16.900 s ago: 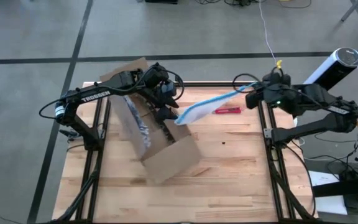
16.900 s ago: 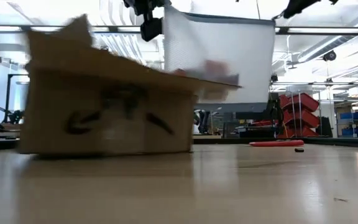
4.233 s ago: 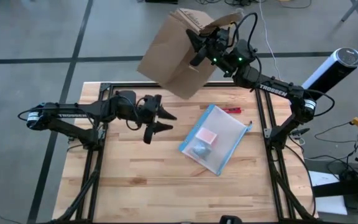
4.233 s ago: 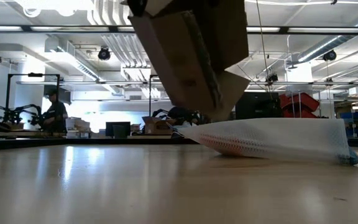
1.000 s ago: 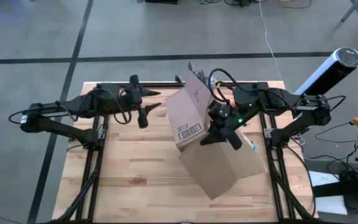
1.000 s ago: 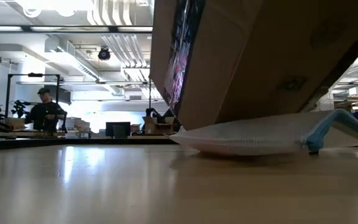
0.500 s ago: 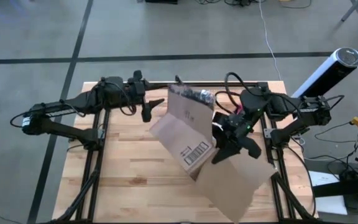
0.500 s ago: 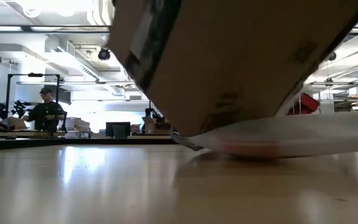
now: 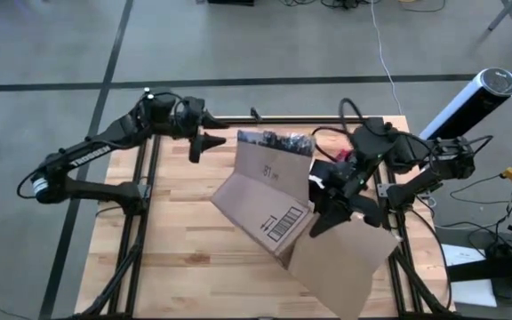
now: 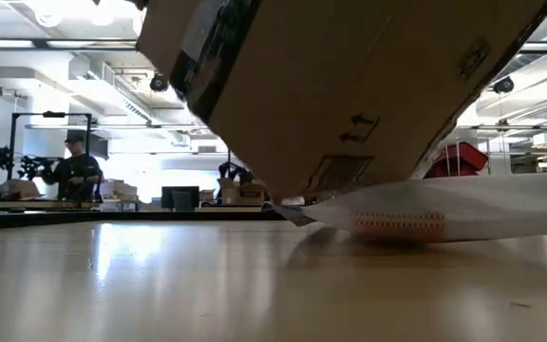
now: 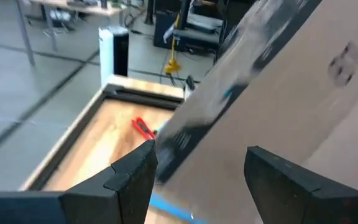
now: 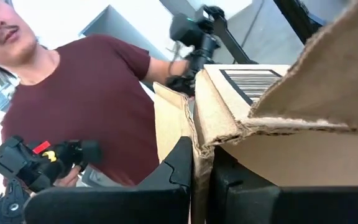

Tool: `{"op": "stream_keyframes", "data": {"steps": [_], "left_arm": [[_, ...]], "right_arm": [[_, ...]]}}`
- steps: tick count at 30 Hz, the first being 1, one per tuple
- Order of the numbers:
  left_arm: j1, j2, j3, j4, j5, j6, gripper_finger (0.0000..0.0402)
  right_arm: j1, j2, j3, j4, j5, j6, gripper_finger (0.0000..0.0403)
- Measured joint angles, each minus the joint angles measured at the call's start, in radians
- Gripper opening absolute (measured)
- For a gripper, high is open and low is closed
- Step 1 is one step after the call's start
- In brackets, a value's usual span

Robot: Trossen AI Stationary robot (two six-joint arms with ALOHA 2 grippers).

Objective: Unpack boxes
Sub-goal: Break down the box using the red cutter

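The brown cardboard box [image 9: 278, 209], its barcode label up, hangs tilted over the middle-right of the table with its flaps open. My right gripper [image 9: 325, 200] is shut on one of its cardboard edges. In the low view the box [image 10: 349, 85] slants down to the clear pouch [image 10: 444, 214], which lies flat on the table; whether they touch I cannot tell. From above, the box hides the pouch. My left gripper [image 9: 204, 142] stands open at the table's far left, clear of the box [image 11: 291, 93]. My right gripper pinches a torn edge of the box's cardboard wall [image 12: 202, 140] between its two fingers, next to the panel with the barcode. The box is held tilted, most of it clear of the table, its low end down by the pouch.
A small red tool [image 11: 143, 127] lies near the table's far right edge. A white-topped dark cylinder [image 9: 474, 98] stands beyond the right corner. A person in a maroon shirt [image 12: 92, 106] stands beyond the table, holding a hand controller.
My right gripper has carried the box toward the table's near right and turned it, so the barcode panel now faces up and the open end has swung toward the near edge. My left gripper has drawn slightly back toward the far edge, still open.
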Motion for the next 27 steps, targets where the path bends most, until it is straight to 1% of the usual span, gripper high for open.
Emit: {"op": "stream_keyframes", "data": {"steps": [5, 10, 13, 15, 19, 23, 27], "left_arm": [[0.074, 0.043, -0.077, 0.028, 0.152, -0.032, 0.0216], [0.088, 0.12, -0.138, 0.205, 0.325, -0.121, 0.0208], [0.088, 0.181, -0.16, 0.329, 0.439, -0.201, 0.0208], [0.088, 0.221, -0.171, 0.401, 0.497, -0.251, 0.021], [0.085, 0.297, -0.172, 0.509, 0.599, -0.327, 0.0208], [0.069, 0.344, -0.172, 0.661, 0.695, -0.447, 0.0199], [0.046, 0.349, -0.172, 0.796, 0.74, -0.539, 0.0189]], "right_arm": [[0.0, -0.009, 0.001, 0.087, -0.012, -0.002, 0.0], [0.0, -0.02, 0.001, 0.109, -0.01, 0.005, 0.0], [0.0, -0.023, 0.001, 0.131, -0.005, 0.011, 0.0], [0.0, -0.024, 0.001, 0.142, -0.001, 0.015, 0.0], [0.0, -0.027, 0.001, 0.161, 0.014, 0.022, 0.0], [-0.006, -0.03, 0.001, 0.167, 0.026, 0.021, 0.0], [-0.016, -0.031, 0.001, 0.161, 0.053, 0.005, 0.0]]}}
